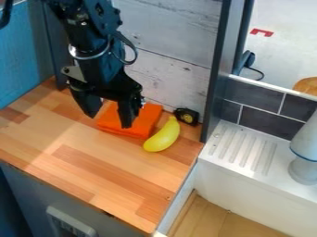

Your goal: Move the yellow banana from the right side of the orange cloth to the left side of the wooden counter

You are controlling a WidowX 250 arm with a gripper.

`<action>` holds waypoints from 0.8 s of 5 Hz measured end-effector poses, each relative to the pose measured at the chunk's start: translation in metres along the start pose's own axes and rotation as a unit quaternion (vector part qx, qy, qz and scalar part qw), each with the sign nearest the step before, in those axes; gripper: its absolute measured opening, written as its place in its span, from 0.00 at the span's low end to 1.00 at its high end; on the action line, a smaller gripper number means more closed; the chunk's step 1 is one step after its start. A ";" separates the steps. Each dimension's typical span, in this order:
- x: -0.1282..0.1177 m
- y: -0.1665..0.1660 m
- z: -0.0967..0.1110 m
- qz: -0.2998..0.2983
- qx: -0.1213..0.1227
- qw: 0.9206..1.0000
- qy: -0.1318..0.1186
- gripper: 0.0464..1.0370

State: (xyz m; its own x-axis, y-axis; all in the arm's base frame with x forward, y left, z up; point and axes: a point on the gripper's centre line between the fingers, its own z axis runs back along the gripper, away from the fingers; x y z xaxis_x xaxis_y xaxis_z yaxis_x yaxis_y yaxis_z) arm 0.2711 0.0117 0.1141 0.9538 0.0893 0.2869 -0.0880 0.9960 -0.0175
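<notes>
Seeing, in the camera view, a black gripper point(110, 114) hanging released, with spread fingertips, above or in front of a folded orange cloth point(150, 118) lying on the counter point(93, 166) of striped, light and reddish-brown wood. Noticing a yellow banana point(163, 137) resting at the cloth's right side, pointing one tip toward a black-and-yellow tape measure point(186, 116) sitting near the whitewashed plank wall point(167, 83). Finding a blue panel point(22, 55) standing at the left and a dark upright post point(217, 69) rising at the counter's right corner. Beyond, meeting dark tiles point(260, 121) with pale grout, backing a white ledge point(238, 150) with ridges; behind, glimpsing a pale surface point(288, 51) bearing a red mark point(262, 32).
</notes>
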 end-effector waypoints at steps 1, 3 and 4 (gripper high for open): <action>-0.003 0.000 -0.007 -0.002 0.000 1.000 0.011 0.96; 0.025 0.008 -0.035 0.023 0.013 1.000 -0.012 0.96; 0.047 0.002 -0.048 -0.012 -0.004 1.000 -0.015 0.96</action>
State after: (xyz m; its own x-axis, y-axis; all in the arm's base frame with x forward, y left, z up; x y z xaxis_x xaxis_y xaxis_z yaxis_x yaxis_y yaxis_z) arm 0.3296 0.0184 0.0819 0.9463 0.0649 0.3167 -0.0622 0.9979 -0.0186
